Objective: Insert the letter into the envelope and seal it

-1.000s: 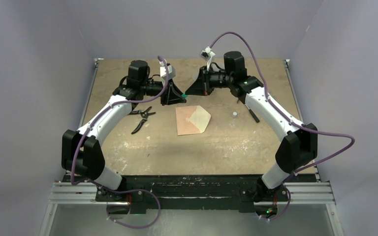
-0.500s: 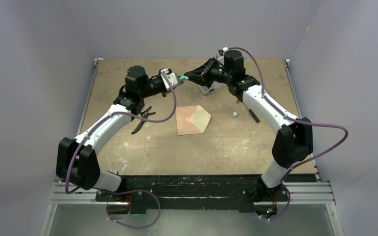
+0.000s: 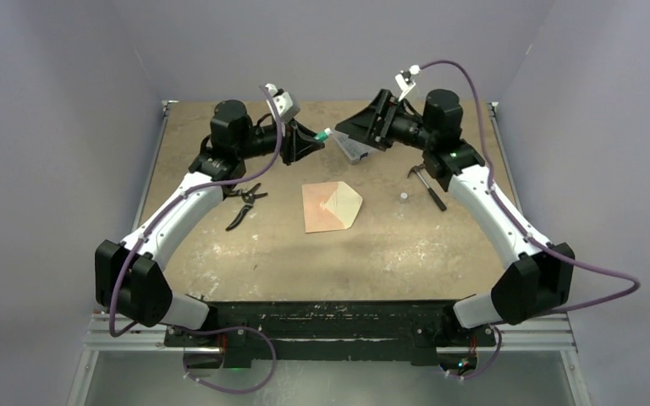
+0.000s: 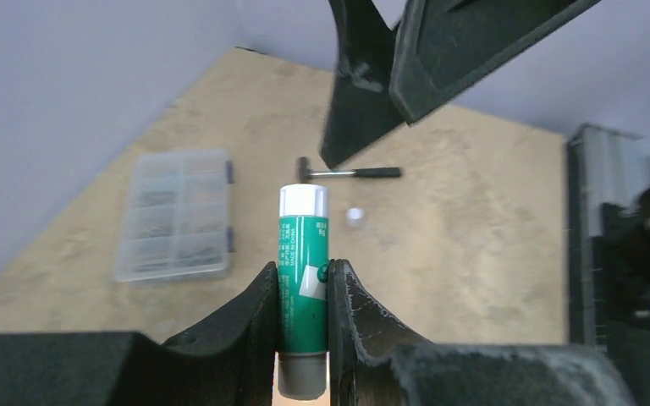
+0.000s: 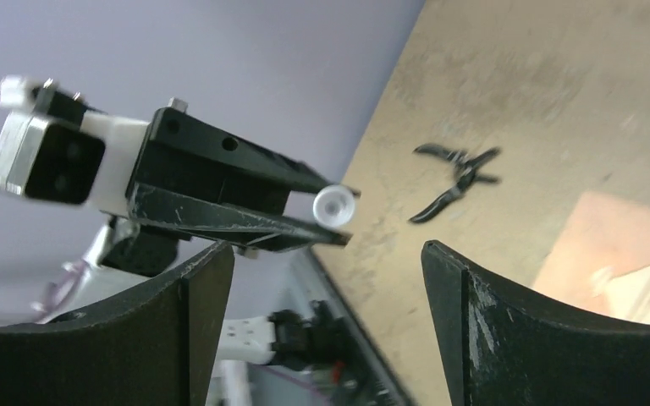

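From above, the envelope (image 3: 332, 207) lies flat mid-table (image 3: 262, 254), its pointed flap open toward the right. I cannot make out the letter as separate from it. Pliers (image 3: 245, 203) lie to its left, a hammer (image 3: 427, 188) to its right. Both arms are raised over the far side. The left claw (image 3: 315, 139) grips a green glue stick (image 3: 325, 134), and the right claw (image 3: 357, 128) faces it, spread wide.

The left wrist view shows the left claw (image 4: 303, 279) narrow, pinching the glue stick (image 4: 303, 245) upright, with a clear box (image 4: 176, 216) and the hammer (image 4: 351, 172) beyond.

In the right wrist view the right claw (image 5: 328, 262) gapes wide and holds nothing. The stick's white end (image 5: 334, 204) pokes out of the left claw (image 5: 305, 224).
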Controlling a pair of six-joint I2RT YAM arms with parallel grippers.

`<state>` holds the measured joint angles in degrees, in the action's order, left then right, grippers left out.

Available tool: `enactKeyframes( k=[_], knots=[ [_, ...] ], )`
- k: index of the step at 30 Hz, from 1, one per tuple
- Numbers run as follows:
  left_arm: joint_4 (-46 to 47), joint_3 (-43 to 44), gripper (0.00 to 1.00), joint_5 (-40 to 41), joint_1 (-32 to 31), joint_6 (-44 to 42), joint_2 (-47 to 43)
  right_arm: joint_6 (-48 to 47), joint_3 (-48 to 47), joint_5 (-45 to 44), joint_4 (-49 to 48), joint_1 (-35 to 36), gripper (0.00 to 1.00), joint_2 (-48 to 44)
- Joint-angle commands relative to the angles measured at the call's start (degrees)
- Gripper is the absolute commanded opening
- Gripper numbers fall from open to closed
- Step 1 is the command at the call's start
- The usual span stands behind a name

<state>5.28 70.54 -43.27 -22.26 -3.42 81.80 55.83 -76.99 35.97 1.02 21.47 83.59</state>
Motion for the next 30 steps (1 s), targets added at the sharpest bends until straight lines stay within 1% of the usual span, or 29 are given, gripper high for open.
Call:
enactKeyframes(
  k=[1,2,3,5,7,10,12,13,16,21,22,25,27,28,29,30],
  knots=[
    [4.6,0.9,0.00,-10.7,-1.1,22.9,-0.3,-25.7,-1.0,7.3,-0.5,-1.3,0.84,-3.2],
    [8.3,-0.1,0.00,-12.5,-0.1,26.5,-0.3,-29.6,-1.2,8.9,2.5,-1.3,0.84,-3.5],
    [11.3,-0.9,0.00,-14.6,0.0,28.9,-0.3,-31.2,-0.9,10.5,3.4,-1.4,0.85,-3.9],
    [14.8,-1.6,0.00,-17.5,0.0,31.7,-0.3,-34.6,-1.8,12.6,5.4,-1.5,0.85,-3.7],
    [15.7,-1.7,0.00,-19.4,0.0,32.3,-0.2,-35.0,-3.3,16.4,6.1,-1.5,0.82,-2.8],
    [15.1,-1.5,0.00,-20.5,0.0,32.0,-0.2,-36.2,-4.9,17.1,7.4,-1.5,0.77,-1.8],
    [14.3,-1.2,0.00,-20.9,0.0,31.6,-0.1,-35.3,-4.6,16.9,6.5,-1.5,0.72,-2.1],
    [14.1,-1.1,0.00,-21.1,0.0,31.4,-0.1,-33.9,-4.3,16.6,5.6,-1.5,0.67,-2.2],
    [13.5,-1.0,0.00,-21.9,0.0,30.1,-0.1,-31.9,-3.3,16.9,2.8,-1.4,0.58,-2.5],
    [10.4,0.6,0.00,-22.8,0.0,27.7,0.9,-26.9,-1.4,18.8,-4.3,-1.2,0.57,-2.8],
    [10.3,0.7,0.00,-22.8,0.0,27.6,1.1,-26.4,-1.4,18.7,-4.6,-1.2,0.55,-2.7],
    [10.0,0.9,0.00,-22.9,0.0,26.9,1.3,-25.1,-1.9,19.6,-4.8,-0.9,0.37,-1.7],
    [9.7,1.2,0.00,-22.6,0.0,26.5,1.4,-24.8,-2.6,20.2,-3.8,-0.5,0.32,-0.9],
    [9.4,1.4,0.00,-22.2,0.0,26.3,1.3,-25.2,-3.1,20.2,-2.9,-0.1,0.33,-0.6],
    [8.9,1.8,0.00,-21.7,0.0,26.1,1.5,-25.6,-3.4,20.0,-2.1,0.0,0.37,-0.5],
    [8.8,2.0,0.00,-21.5,0.0,25.8,1.4,-26.1,-3.4,19.8,-1.5,0.3,0.45,-0.4]
  ],
)
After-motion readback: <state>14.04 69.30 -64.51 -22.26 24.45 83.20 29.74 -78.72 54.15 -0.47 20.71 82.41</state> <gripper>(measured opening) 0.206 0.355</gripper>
